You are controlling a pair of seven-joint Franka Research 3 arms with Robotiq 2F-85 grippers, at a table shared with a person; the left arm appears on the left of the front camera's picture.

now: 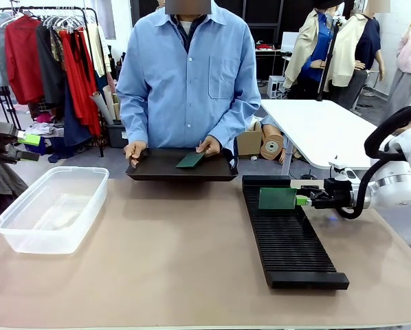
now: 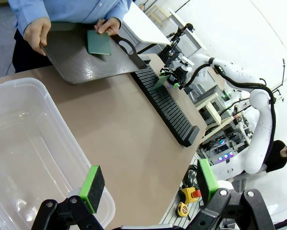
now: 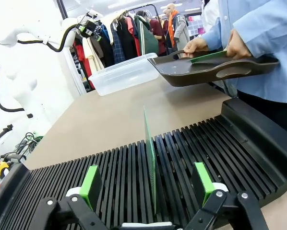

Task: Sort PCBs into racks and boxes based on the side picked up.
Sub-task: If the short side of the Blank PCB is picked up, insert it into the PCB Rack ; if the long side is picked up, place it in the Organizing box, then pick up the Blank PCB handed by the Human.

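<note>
Two hands, both spread: right hand [image 3: 147, 184] astride one board [image 1: 278, 198], upright in a far slot of the black rack [image 1: 291, 247], pads [image 3: 90, 184] clear of it; left hand [image 2: 148, 175] raised near the clear tub [image 1: 40, 240]. Beyond, second board [image 1: 190, 160] flat on black tray [image 1: 157, 172] held by person [image 1: 188, 75] across desk [image 1: 178, 261].

Bright, even indoor lighting. White table [image 1: 322, 127] set back on a grey floor [image 1: 89, 159]. Just left of the white table, a cardboard box [image 1: 249, 143] and brown paper rolls [image 1: 271, 146] on the floor. Far left of it, a black clothes rail [image 1: 47, 10] crowded with red, grey and cream garments [image 1: 23, 58]. Behind it, dark shelving [image 1: 260, 24].
</note>
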